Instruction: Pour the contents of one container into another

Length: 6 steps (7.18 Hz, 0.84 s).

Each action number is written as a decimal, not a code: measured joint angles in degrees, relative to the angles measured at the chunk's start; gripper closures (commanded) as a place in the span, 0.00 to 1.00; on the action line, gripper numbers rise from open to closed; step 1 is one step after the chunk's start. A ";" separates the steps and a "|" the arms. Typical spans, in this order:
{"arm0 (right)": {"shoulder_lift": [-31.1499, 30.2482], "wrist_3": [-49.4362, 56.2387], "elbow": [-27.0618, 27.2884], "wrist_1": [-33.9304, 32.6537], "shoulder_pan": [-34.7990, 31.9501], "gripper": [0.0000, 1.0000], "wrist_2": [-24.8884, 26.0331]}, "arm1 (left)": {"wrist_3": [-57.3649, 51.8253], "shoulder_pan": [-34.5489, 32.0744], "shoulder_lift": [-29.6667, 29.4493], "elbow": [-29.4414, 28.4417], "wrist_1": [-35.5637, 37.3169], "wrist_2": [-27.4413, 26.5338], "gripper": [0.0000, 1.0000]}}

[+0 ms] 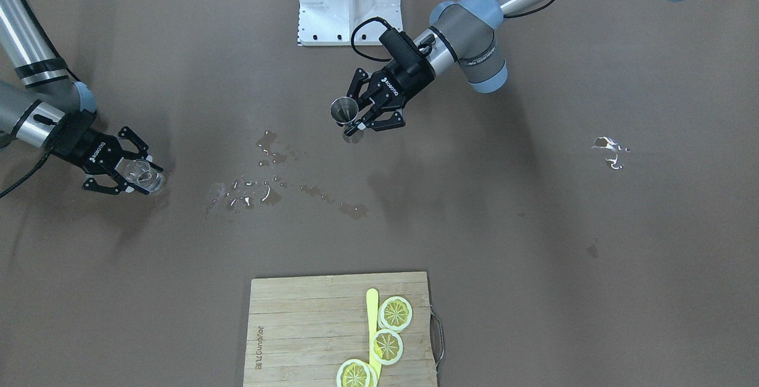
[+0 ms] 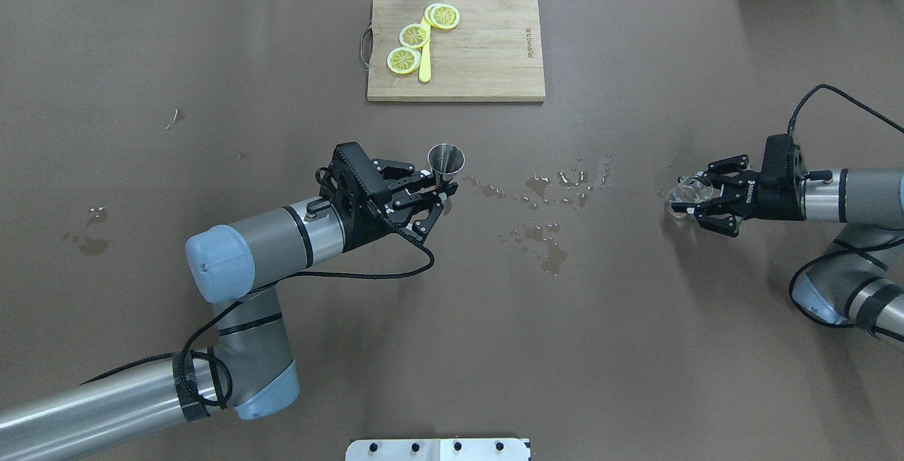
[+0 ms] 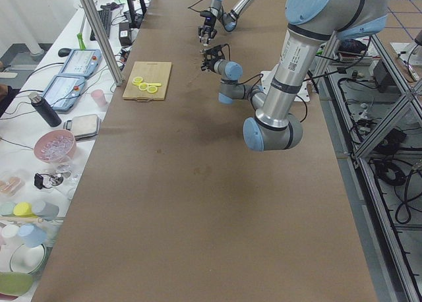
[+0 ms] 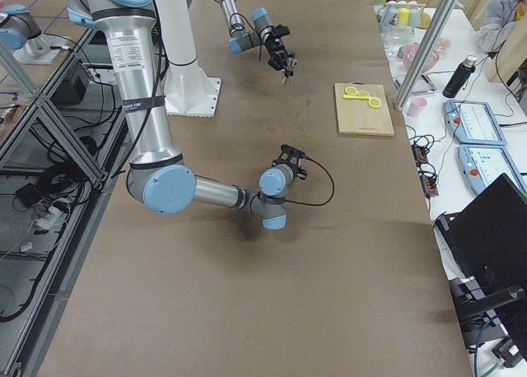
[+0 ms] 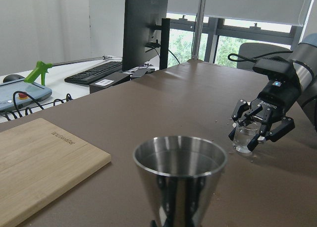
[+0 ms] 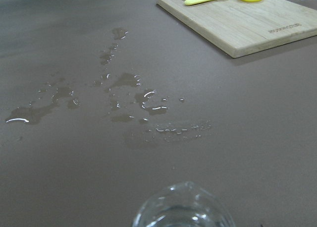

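Metal cup (image 2: 446, 159): It is up in the air near the middle of the table (image 2: 635, 341). It stands straight with its mouth on top, I think so nothing tips out too soon. I cannot see if anything is inside.

Left claw (image 2: 443, 196): It pinches the metal cup at the thin middle part. The wide mouth sticks up past the fingers, free to pour.

Glass (image 2: 688, 189): It is small and clear, far over on the robot's right side. It looks like it sits on the table.

Right claw (image 2: 679, 198): Its fingers are closed round the glass from both sides, maybe to hold it steady for the pouring.

Gap: The cup and the glass are well apart, so they must come together first, I think.

Wet spots (image 2: 547, 224): Little puddles lie on the table between the two claws.

Wood board (image 2: 494, 58): It is at the far edge with lemon slices (image 2: 414, 35) and a yellow stick (image 2: 424, 58) on it. No claw is near it.
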<state>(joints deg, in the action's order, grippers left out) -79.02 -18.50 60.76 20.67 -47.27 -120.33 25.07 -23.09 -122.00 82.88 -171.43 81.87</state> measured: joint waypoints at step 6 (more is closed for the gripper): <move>-0.39 4.07 5.47 -6.75 -5.00 1.00 -8.41 | -0.04 1.40 -0.73 -3.20 -0.33 -2.39 1.00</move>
<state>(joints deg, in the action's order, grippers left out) -79.41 -14.43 66.23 13.92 -52.26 -128.74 25.03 -21.69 -122.72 79.68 -171.76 79.48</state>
